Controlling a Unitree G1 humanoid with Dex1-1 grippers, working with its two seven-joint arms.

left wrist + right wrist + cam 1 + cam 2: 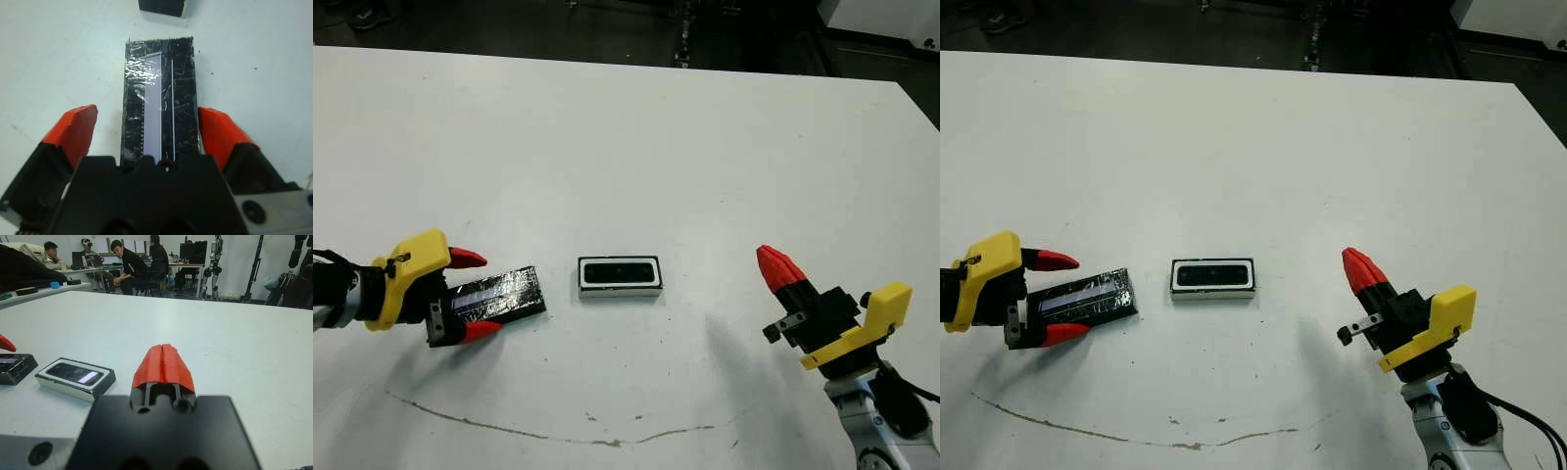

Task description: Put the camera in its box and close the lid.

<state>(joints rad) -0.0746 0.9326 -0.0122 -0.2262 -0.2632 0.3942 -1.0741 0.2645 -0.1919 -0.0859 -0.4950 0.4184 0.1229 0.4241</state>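
Fingers spread wide on the left gripper [470,294], straddling the near end of the lid [499,294] flat on the worktop [626,137], gripping nothing yet. Its long axis runs straight toward the box [620,277], just beside, camera [619,272] already inside. Right gripper [781,269] sits pinched shut, empty, well apart. Left wrist view alone shows a gap between only the left red finger and lid.

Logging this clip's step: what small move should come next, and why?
Probably shut the left gripper on the glossy black crinkly slab lid: its open red fingers straddle it on the table, and the black bar camera already lies in the white-rimmed box.
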